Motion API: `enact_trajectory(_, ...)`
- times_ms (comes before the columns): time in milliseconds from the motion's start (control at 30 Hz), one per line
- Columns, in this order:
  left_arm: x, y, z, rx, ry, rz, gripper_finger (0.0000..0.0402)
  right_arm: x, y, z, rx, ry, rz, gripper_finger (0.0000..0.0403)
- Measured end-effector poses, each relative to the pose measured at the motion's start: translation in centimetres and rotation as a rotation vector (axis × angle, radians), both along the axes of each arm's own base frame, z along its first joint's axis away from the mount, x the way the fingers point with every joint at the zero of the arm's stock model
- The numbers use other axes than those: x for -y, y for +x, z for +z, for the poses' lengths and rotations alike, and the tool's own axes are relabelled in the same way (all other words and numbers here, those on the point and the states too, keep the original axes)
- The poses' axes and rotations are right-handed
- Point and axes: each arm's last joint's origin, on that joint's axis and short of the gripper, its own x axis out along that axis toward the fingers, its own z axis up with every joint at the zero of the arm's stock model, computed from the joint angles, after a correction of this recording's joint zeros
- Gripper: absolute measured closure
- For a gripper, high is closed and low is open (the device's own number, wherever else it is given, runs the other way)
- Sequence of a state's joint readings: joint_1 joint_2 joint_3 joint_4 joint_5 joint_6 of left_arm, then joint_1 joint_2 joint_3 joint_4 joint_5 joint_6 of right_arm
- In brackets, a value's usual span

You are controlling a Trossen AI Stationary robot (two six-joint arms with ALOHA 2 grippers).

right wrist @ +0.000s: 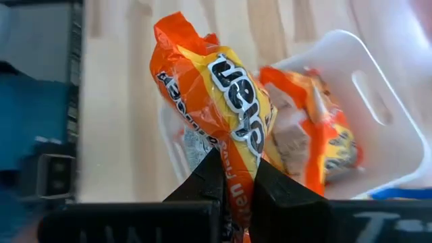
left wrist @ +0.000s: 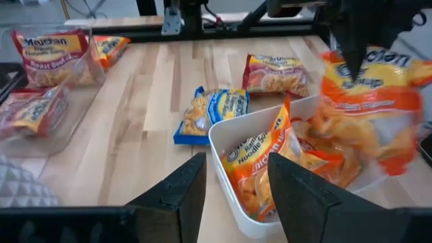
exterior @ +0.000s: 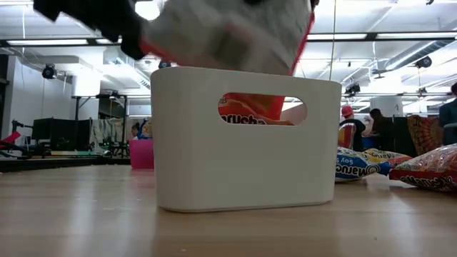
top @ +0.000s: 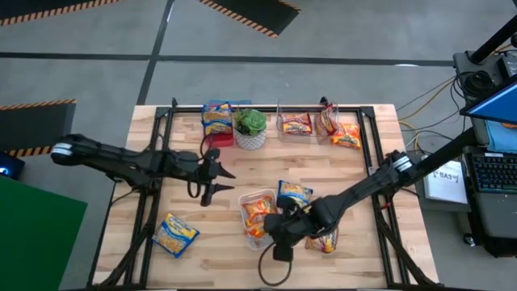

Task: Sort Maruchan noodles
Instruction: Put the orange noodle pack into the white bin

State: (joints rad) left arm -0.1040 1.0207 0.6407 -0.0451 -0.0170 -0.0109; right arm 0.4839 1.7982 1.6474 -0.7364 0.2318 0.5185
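Observation:
A white bin [top: 245, 200] stands near the table's front middle with two orange Maruchan packets [left wrist: 260, 162] in it. My right gripper [right wrist: 236, 179] is shut on a third orange packet [right wrist: 223, 88] over the bin. My left gripper [top: 226, 181] hovers open and holding nothing just left of the bin. Loose packets lie flat on the table: a blue one [top: 175, 234] at the near left, a blue one [top: 292, 194] and a red one [top: 323, 240] beside the bin. My right gripper pinches the orange packet between its two fingers by one crinkled end [right wrist: 233, 162]. The fingers slant down from the table's right side. The packet hangs below them, lifted clear of the table, with its lower end [left wrist: 364, 148] about level with the bin's rim.
Along the far edge stand a red bin with blue packets [top: 216, 121], a green potted plant [top: 250, 125], and clear bins with red-pink packets [top: 295, 124] and more packets [top: 335, 128]. A black frame [top: 161, 145] rims the table. Bare wood lies between the left gripper and the near-left packet.

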Motion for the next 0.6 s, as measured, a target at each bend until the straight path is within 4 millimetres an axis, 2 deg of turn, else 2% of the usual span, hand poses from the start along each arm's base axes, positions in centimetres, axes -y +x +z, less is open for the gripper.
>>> enact_trajectory(267, 0.0, 0.2, -4.8, 0.073, -0.032, 0.011, 0.0261, 0.6, 0.2, -0.8, -0.03, -0.074, -0.023, 0.0384)
enact_trajectory(467, 0.1, 0.7, -7.2, 0.084, -0.042, 0.014, 0.0261, 0.7, 0.0, -0.3, -0.019, -0.077, -0.024, 0.0384)
enact_trajectory(600, 0.1, 1.6, -8.5, 0.036, -0.036, 0.016, 0.0261, 0.8, 0.1, -0.8, -0.035, -0.118, -0.014, 0.0384)
